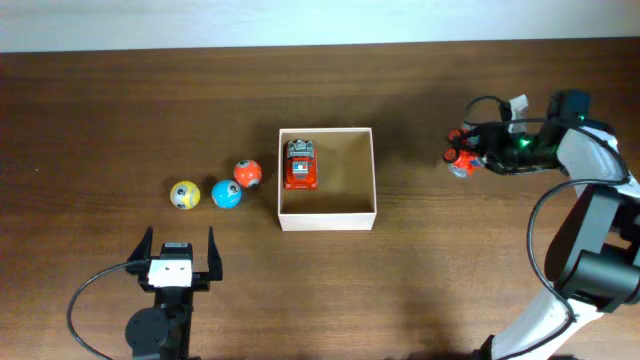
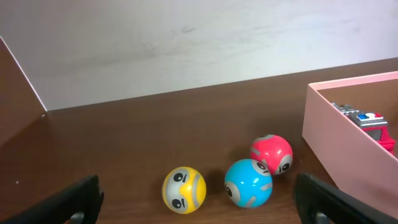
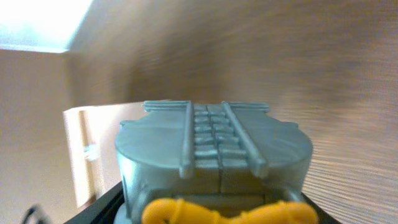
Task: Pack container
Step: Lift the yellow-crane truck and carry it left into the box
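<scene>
From overhead, your right hand (image 1: pixel 462 157) is closed on a small red toy (image 1: pixel 458 163), well right of the container (image 1: pixel 326 218). The container sits mid-table (image 1: pixel 120 110) with a red truck (image 1: pixel 301 165) in its left half. Your left hand (image 1: pixel 180 242) waits open near three balls (image 1: pixel 226 194). The left wrist view shows its fingers (image 2: pixel 74 199) spread wide. The right wrist view fills with the gripped toy's grey ladder, the container ahead. You seem mid-carry; next, lower the toy into the free right half.
</scene>
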Action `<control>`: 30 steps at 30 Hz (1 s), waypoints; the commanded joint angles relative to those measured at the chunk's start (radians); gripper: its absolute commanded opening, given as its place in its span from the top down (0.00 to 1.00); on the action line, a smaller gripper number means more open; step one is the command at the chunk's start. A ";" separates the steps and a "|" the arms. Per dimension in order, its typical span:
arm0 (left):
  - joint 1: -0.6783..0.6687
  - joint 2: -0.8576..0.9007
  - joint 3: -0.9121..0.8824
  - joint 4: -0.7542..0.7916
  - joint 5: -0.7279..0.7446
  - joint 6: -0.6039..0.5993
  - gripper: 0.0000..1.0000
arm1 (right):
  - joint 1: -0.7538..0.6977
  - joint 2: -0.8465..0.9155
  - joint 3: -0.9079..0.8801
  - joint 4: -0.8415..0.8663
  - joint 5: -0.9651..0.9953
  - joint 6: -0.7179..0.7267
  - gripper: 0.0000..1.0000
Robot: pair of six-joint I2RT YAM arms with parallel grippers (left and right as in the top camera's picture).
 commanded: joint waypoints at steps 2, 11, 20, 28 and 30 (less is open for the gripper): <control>0.000 -0.008 -0.005 -0.002 0.008 0.013 0.01 | 0.073 -0.010 0.024 0.003 -0.272 -0.076 0.43; 0.000 -0.008 -0.005 -0.002 0.008 0.013 0.01 | 0.248 -0.029 0.029 0.072 -0.410 -0.076 0.43; 0.000 -0.008 -0.005 -0.002 0.008 0.013 0.01 | 0.421 -0.061 0.073 0.075 -0.311 -0.043 0.43; 0.000 -0.008 -0.005 -0.002 0.008 0.013 0.01 | 0.602 -0.064 0.076 0.105 0.076 0.142 0.43; 0.000 -0.008 -0.005 -0.002 0.008 0.013 0.01 | 0.642 -0.064 0.076 0.112 0.184 0.200 0.43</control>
